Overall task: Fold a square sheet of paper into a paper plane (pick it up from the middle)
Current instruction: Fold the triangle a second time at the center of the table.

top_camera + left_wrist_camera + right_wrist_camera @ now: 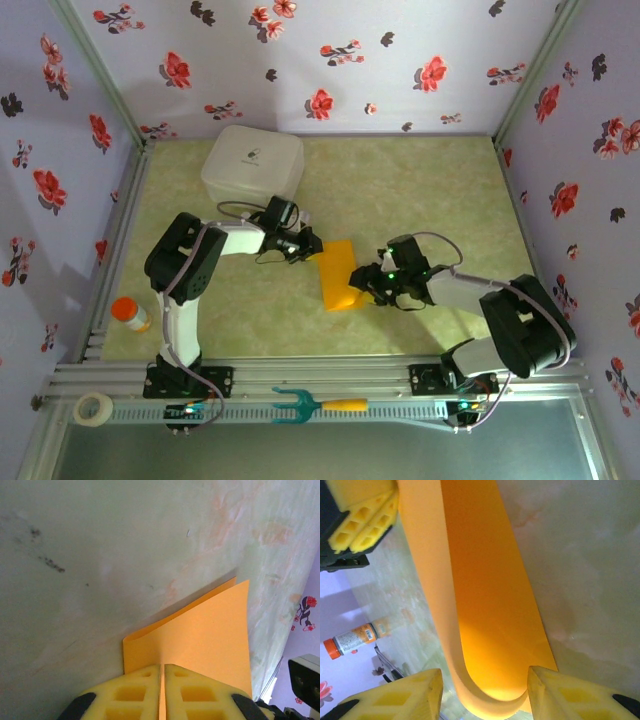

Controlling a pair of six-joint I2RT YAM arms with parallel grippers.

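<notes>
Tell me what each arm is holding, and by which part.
Left gripper: nothing held, jaws shut on top of the folded orange paper, at its far edge. Right gripper: nothing held, jaws apart around the paper's curled fold.

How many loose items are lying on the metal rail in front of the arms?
2. A roll of tape at the left end of the rail, and a teal hand fork with a yellow handle near its middle. Something small could be hidden from the overhead camera.

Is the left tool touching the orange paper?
Touching. In the left wrist view the left tool is shut, with the folded orange paper under the tips of its two yellow halves.
</notes>
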